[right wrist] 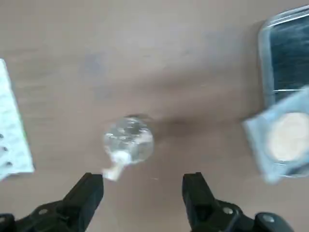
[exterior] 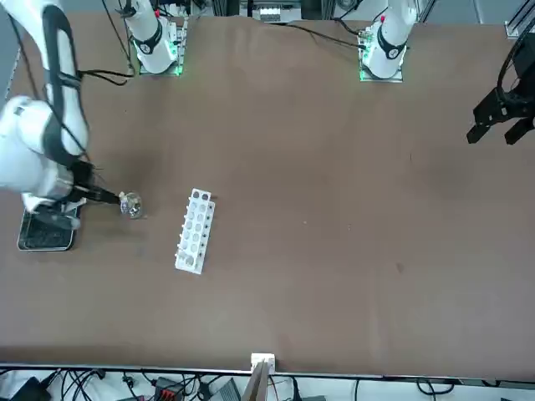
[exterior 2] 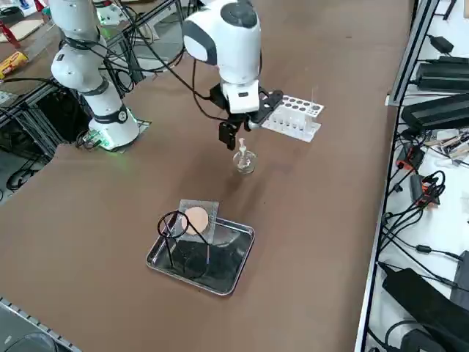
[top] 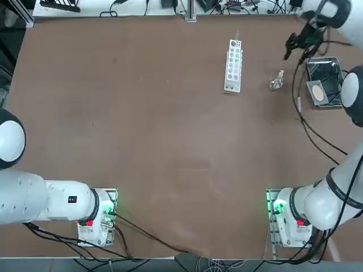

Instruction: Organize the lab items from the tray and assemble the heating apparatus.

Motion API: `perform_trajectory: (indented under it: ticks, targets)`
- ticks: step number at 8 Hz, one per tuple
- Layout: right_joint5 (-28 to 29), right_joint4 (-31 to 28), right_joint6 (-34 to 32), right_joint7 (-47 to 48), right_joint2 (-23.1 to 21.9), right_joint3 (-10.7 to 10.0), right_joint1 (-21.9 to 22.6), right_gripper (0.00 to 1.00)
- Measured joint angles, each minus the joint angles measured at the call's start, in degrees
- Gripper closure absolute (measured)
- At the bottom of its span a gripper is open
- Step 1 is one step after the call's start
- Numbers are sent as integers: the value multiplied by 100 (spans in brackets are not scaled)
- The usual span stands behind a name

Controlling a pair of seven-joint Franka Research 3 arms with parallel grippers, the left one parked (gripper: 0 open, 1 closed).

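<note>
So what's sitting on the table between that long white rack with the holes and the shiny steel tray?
The small clear glass burner stands alone between the white rack and the tray, clearest from overhead. The open right gripper hangs above, holding nothing.

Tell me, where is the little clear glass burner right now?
In the top view, the small clear glass burner stands on the brown table, between the long white rack and the shiny steel tray, below the open right gripper.
</note>
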Motion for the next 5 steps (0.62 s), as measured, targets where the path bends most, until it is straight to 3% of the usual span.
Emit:
perform_trajectory:
  ticks: [3, 5]
  targets:
    - [-280, 41, 0, -476, -39, -775, -65, 11]
    - [-209, 3, 320, -521, -12, -1005, -414, 19]
